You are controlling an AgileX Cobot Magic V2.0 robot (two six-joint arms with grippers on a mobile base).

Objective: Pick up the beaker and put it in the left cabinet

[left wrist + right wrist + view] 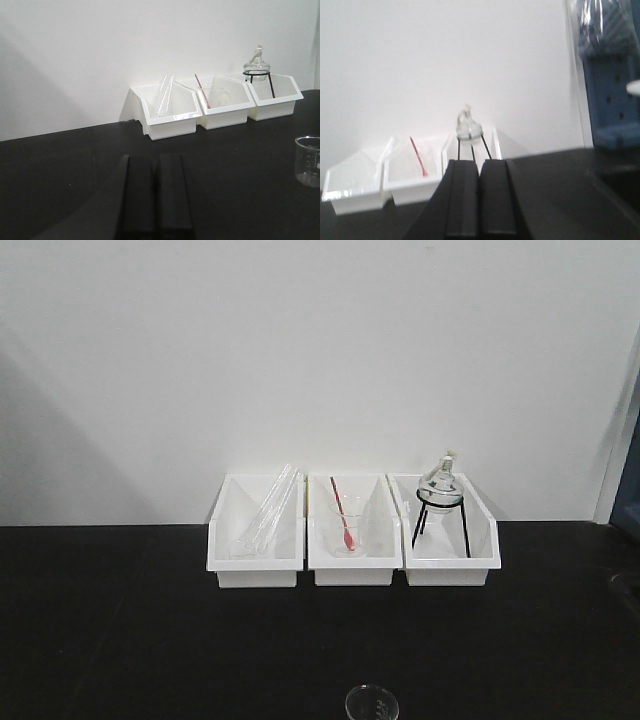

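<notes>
Fingers [140, 195] on the left gripper [156, 159] are pressed flat together with nothing between them. The right gripper [479, 165] is the same, its pads meeting along a thin seam and holding nothing. So, scoreboard: by my read the task has not got off the mark. No grasp has been made and no lift, and the left cabinet appears in none of the views, so the whole carry and placement is yet to come.

Now the room. A plain white wall [300, 360] fills the back, and below it a matte black countertop [120, 620] runs the full width. Off to the right, the right wrist view catches a blue perforated panel [607, 85], too blurred to say more.

Against the wall sits a row of three white bins [355, 575], side by side and touching. The right one holds a round flask on a black tripod [440, 490], the middle one a straight-sided glass with a red stirrer [347, 525], and the left one long glass tubes [268, 512] leaning on its wall.

And the prize: the beaker [308, 161] stands upright on open counter, well apart from the bins on the near side, ahead and to the right of the left gripper. Neither arm touches it.
</notes>
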